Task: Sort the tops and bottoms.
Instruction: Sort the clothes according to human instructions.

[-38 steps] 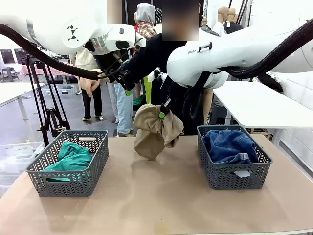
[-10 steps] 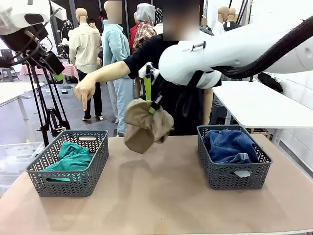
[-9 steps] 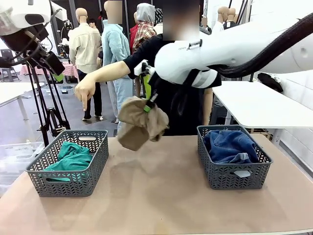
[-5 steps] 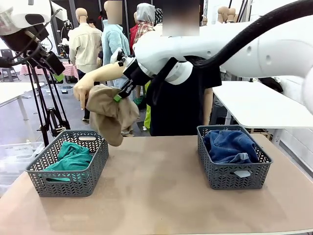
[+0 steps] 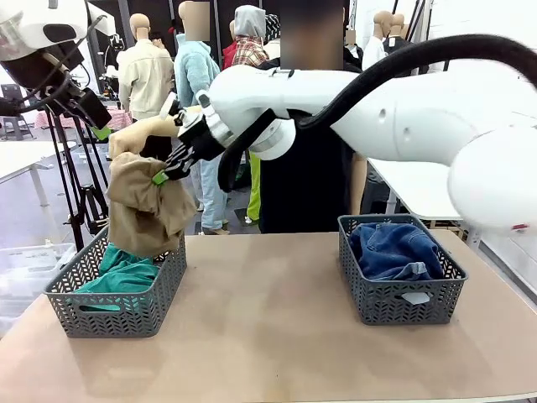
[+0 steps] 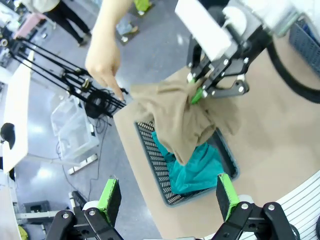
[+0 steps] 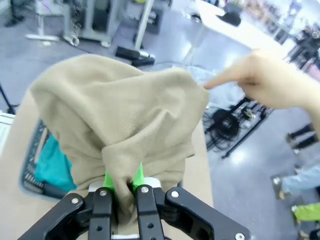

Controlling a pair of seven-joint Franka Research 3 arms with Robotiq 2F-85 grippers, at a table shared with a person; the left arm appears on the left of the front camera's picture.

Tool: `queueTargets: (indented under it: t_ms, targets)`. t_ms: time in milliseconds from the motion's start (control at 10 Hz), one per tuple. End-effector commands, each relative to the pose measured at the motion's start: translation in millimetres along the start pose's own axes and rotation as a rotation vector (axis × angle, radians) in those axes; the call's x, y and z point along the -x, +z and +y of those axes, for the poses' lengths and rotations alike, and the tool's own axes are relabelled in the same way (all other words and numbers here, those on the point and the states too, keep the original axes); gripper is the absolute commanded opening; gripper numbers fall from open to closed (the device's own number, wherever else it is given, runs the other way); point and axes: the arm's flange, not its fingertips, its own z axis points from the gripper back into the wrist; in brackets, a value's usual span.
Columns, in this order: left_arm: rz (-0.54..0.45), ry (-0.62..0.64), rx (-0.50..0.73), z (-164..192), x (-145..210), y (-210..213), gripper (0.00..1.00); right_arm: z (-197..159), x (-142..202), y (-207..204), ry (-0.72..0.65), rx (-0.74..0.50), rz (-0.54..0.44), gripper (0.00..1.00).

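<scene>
The right hand (image 5: 159,174) is clamped on the tan top (image 5: 147,210), which hangs over the basket (image 5: 59,304) near the worktop's left edge, above the teal shirt (image 5: 126,269). The person's hand (image 6: 105,60) points there. Lower until the fabric bunches inside the rim, then release so nothing drapes outside. The left hand (image 6: 165,197) waits wide apart above. The denim shorts (image 5: 394,249) fill the right-edge basket (image 5: 403,306).

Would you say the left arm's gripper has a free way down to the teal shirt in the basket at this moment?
Probably not. The tan top, pinched in the right gripper, hangs right above the basket and covers part of the teal shirt. The open left gripper sits high above both.
</scene>
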Motion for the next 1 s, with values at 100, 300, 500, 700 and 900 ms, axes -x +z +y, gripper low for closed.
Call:
queueTargets:
  t_ms: [100, 300, 500, 700, 900]
  targets:
    - [0.008, -0.003, 0.004, 0.8, -0.3, 2.4, 0.99, -34.5, 10.7, -58.0, 0.022, -0.073, -0.100, 0.00]
    - [0.008, -0.003, 0.004, 0.8, -0.3, 2.4, 0.99, -28.4, 20.0, -93.6, 0.040, -0.083, -0.146, 0.00]
    - [0.008, -0.003, 0.004, 0.8, -0.3, 2.4, 0.99, -19.6, 25.4, -117.9, 0.032, -0.128, -0.163, 0.00]
    - [0.008, -0.003, 0.004, 0.8, -0.3, 2.4, 0.99, -15.5, 45.7, -135.1, -0.029, -0.192, -0.097, 0.00]
    - [0.008, -0.003, 0.004, 0.8, -0.3, 2.4, 0.99, -18.0, 69.4, -137.8, -0.145, -0.222, 0.014, 0.00]
